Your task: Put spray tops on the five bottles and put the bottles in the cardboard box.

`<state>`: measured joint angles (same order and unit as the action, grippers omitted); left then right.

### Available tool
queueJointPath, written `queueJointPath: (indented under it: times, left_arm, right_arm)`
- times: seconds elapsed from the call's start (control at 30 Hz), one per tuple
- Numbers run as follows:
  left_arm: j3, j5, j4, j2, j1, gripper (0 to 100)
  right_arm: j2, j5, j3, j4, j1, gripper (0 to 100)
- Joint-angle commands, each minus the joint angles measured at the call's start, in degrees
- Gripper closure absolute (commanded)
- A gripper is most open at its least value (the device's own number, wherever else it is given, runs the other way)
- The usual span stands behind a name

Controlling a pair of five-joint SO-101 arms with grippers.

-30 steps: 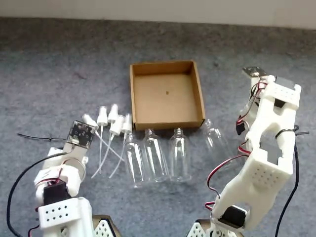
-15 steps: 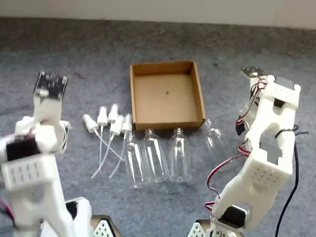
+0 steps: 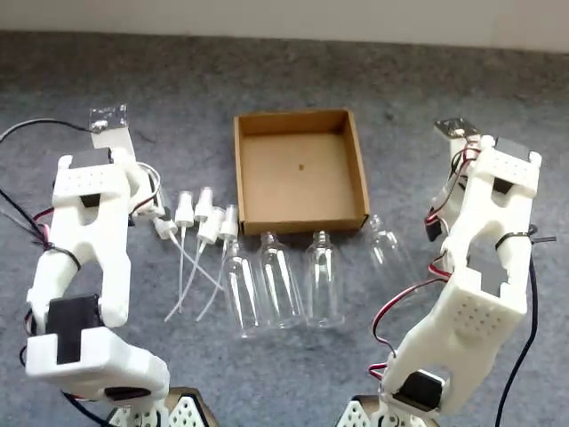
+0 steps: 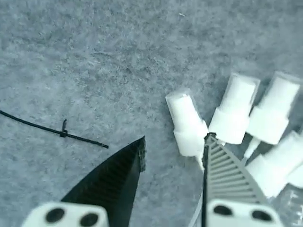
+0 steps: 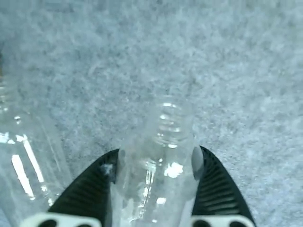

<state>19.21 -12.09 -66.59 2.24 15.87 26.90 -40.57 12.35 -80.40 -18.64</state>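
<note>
The left arm is the nearer one to the tops. The left pincer (image 4: 174,139) hangs over the bench (image 3: 178,107) with its jaws apart and nothing in them. The end top (image 4: 186,124) is the closest piece. It lies flat, not centred in the gap but off toward the pale finger (image 4: 222,165), whose tip sits right at the top's collar. The dark finger (image 4: 124,165) stands over bare bench. The top's long axis runs roughly along the fingers, with the cap end away from the wrist and the tube end passing under the pale finger. Judging from this, the pincer would need to shift sideways toward the other tops (image 4: 236,118), which lie just beside the end top, before closing.

The right pincer (image 5: 156,156) has the bottle (image 5: 163,142) between its jaws. They are part open at its shoulders, though through clear plastic the contact is hard to be sure of. The open neck points away from the wrist. From above, this bottle (image 3: 388,245) is hidden under the right arm; another lies near the corner of the box (image 3: 238,178), apart from the three bottles (image 3: 280,280) in a row. All five are uncapped, and the box has nothing in it.
</note>
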Motion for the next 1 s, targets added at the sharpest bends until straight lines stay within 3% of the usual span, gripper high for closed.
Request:
queueJointPath:
  times: [0.0,0.33,0.57,0.97]
  left_arm:
    - [-3.0,-7.2,5.1,1.2,-1.6,80]
    - [-3.1,-8.3,6.6,8.2,-1.5,80]
    - [-2.9,-8.3,8.7,11.7,-3.7,88]
    - [-3.3,-7.7,8.5,2.2,-3.2,93]
  right_arm:
    - [-0.9,-0.5,2.9,-0.7,0.4,88.5]
    - [-0.9,-0.6,1.4,-1.1,0.5,88.3]
    - [-0.9,-0.6,-1.9,-1.0,0.4,88.2]
    - [-1.2,-0.6,-1.8,-1.0,-0.7,88.5]
